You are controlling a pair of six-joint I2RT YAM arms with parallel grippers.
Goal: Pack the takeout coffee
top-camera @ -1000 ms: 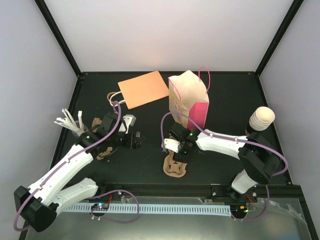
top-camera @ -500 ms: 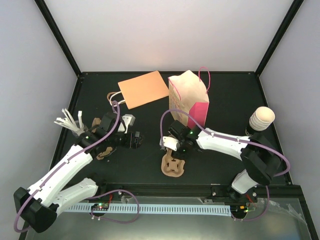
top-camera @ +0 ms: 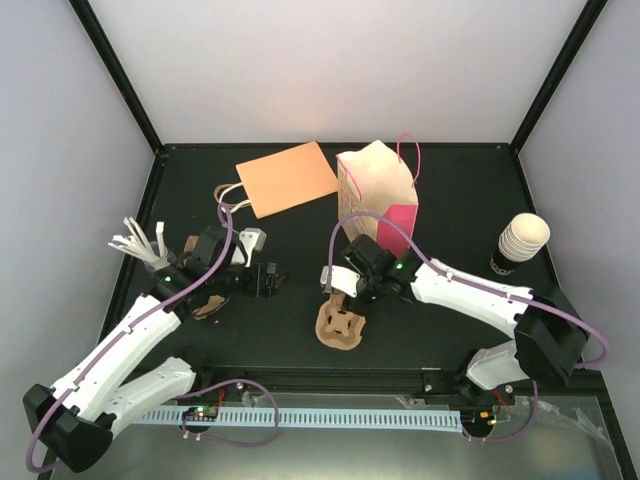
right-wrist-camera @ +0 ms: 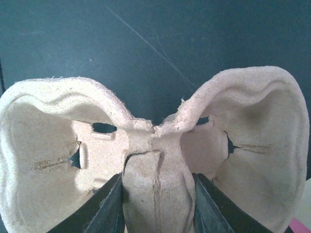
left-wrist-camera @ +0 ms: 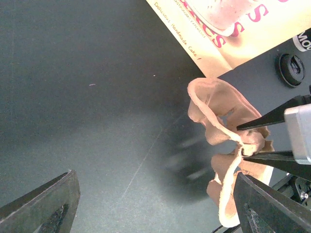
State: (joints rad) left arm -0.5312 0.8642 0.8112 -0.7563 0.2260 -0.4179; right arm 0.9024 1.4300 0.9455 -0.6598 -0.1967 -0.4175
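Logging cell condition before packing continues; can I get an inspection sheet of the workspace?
Surface: black table, nothing spilled seen.
Job's things: stack of takeout coffee cups upright near the right edge, untouched.
Clutter: printed paper bag standing, orange bag lying flat, white sticks, pulp carrier.
Grippers: left gripper open, empty; right gripper shut on the pulp carrier's centre post.
Cables: purple cables looping along both arms.
Surroundings: white walls, black frame.

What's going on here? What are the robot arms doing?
The right gripper is pinching the brown pulp carrier by its middle ridge, on the near side of the standing paper bag. The left gripper hangs open to the carrier's left, holding nothing. The stack of takeout coffee cups stands alone far off to the right, not yet packed.
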